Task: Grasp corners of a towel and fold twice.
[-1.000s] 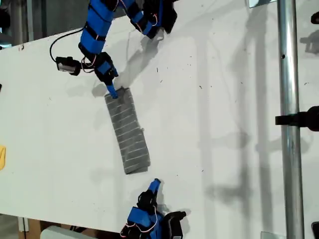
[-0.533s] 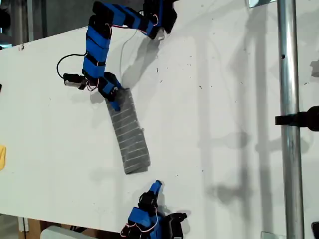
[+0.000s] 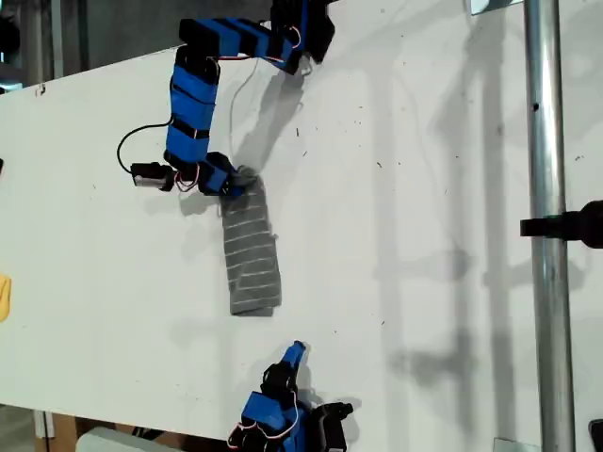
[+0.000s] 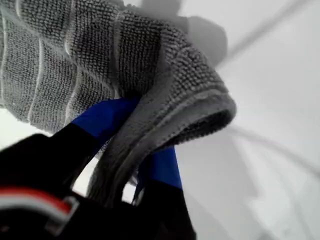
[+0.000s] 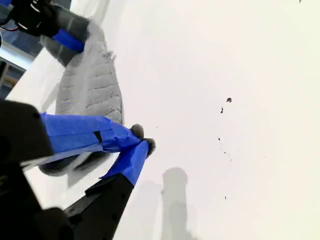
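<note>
Towel (image 3: 252, 250) lies on the white table (image 3: 424, 188) in the exterior view as a long, narrow grey strip with white stripes. At the strip's far end, my first gripper (image 3: 237, 181) pinches the corner (image 3: 247, 184), and the cloth bunches up there. My second gripper (image 3: 295, 352) sits on the table just past the towel's near end, not touching it. In the first wrist view, the two blue fingers (image 4: 105, 117) of my first gripper (image 4: 134, 137) are squeezed on a thick fold of the towel (image 4: 90, 65). In the second wrist view, the tips of my second gripper (image 5: 142, 140) are pressed together with nothing between them, and the towel (image 5: 92, 85) lies beyond.
</note>
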